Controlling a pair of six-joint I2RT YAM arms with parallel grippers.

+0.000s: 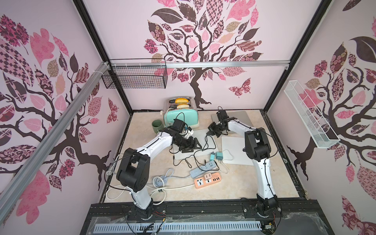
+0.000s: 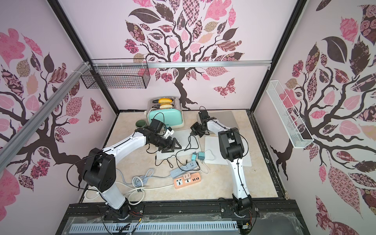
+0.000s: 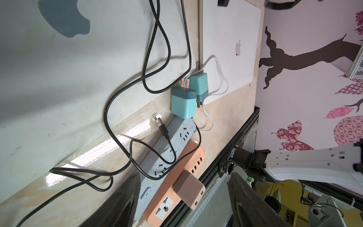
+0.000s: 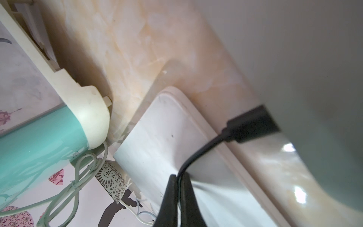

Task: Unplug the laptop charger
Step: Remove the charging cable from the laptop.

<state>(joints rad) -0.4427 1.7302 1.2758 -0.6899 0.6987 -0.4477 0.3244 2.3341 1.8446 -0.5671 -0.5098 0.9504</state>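
Closest in, my right claw pinches the black cable just behind its plug, which meets a blurred grey slab ahead. In both top views my left claw hangs spread over a laptop, beside the right one. Left wrist: two teal chargers lie ahead of that claw, at the strip end.

Three laptops, two power strips (one orange)

Black USB cable across grey power strip, beside teal charger
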